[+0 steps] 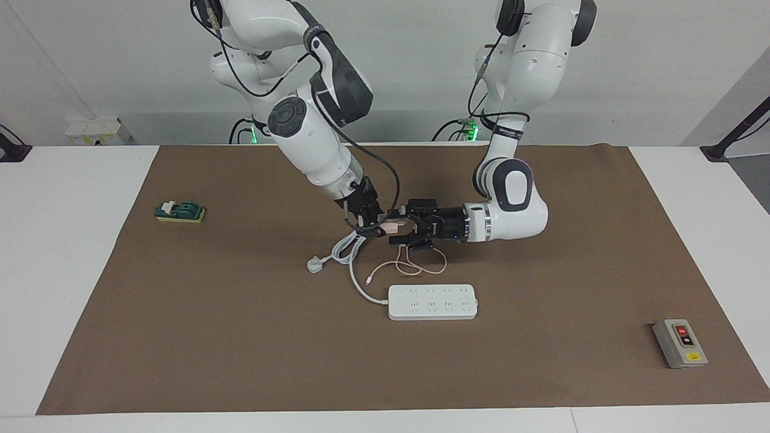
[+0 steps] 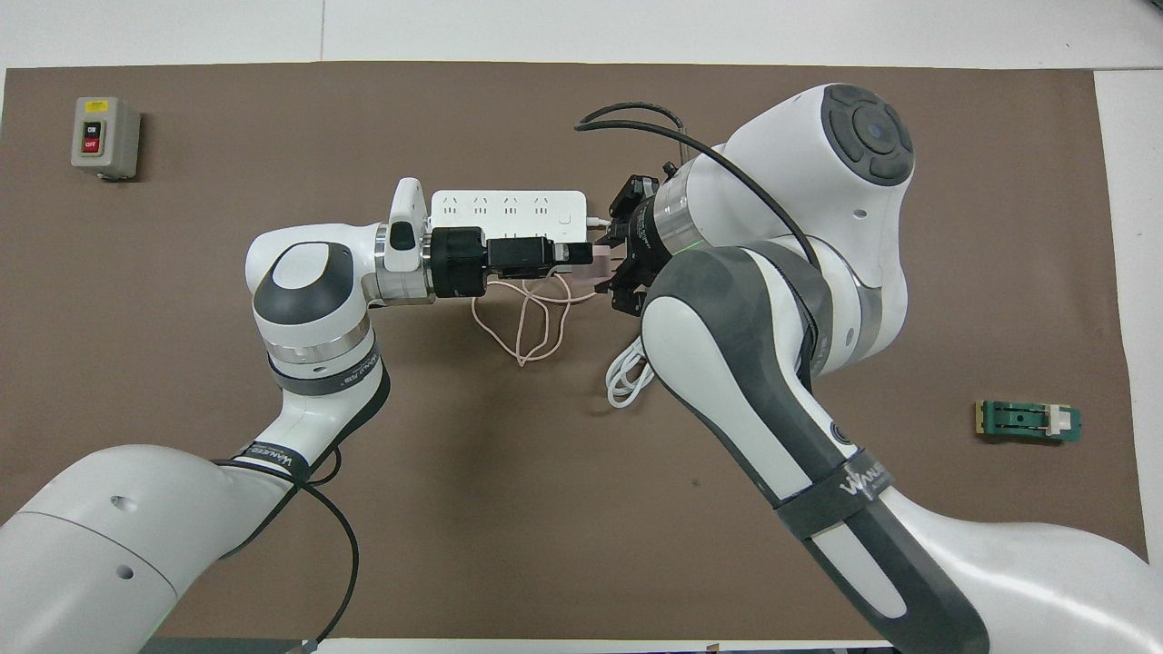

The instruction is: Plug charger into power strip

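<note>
**Charger held in mid-air between the two grippers, over the mat**

I noted the right gripper [image 1: 378,224] pinching the charger [image 1: 392,227], a small pale-pink cube, up off the mat and over the cable tangle. The left gripper [image 1: 404,230] met it head-on, fingers spread to either side of the cube; I could not tell whether they touched it. Which way the prongs faced I could not make out.

The thin pink cable [image 1: 415,264] hung from the charger and looped on the mat between the grippers and the power strip [image 1: 432,302]. The strip lay flat, long axis running toward each arm's end of the table, sockets up, farther from the robots than both grippers. Its thick white cord [image 1: 352,255] coiled beside the loop and ended in a white three-pin plug [image 1: 314,263].

A grey button box [image 2: 105,136] sat near the left arm's end; I read "OFF" on its red button. A small green part [image 1: 180,211] lay toward the right arm's end.
</note>
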Controlling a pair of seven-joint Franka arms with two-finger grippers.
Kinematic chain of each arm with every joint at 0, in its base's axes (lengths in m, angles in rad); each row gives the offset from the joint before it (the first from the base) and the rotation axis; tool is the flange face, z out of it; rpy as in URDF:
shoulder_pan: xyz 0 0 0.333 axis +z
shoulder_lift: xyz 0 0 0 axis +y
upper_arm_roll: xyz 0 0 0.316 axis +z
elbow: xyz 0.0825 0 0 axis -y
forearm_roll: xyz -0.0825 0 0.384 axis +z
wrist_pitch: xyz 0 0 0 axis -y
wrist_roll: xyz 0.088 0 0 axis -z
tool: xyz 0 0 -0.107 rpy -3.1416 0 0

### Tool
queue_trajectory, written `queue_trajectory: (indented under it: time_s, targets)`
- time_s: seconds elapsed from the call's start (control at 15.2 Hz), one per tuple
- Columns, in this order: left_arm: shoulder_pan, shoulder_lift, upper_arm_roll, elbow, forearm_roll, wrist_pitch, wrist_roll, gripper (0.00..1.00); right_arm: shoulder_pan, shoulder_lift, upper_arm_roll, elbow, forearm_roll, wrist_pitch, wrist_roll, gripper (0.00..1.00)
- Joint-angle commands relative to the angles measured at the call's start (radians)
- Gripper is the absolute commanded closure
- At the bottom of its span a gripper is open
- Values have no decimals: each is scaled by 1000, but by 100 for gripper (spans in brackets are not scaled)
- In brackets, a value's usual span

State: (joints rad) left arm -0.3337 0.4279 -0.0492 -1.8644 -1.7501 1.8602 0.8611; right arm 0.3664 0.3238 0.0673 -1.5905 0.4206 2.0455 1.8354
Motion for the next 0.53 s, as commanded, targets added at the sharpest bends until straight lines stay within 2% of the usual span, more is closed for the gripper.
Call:
queue_trajectory:
  time_s: [0.0, 0.2, 0.46]
  targets:
    - [13, -44, 6, -62, -22, -12, 13, 0, -4, 0, 0, -2, 9, 12, 10, 100]
    - [28, -52, 5, -70, -22, -10, -3, 0, -4, 0, 0, -2, 9, 10, 10, 100]
    - [27, -54, 5, -76, -22, -13, -10, 18, -4, 0, 0, -2, 9, 10, 10, 100]
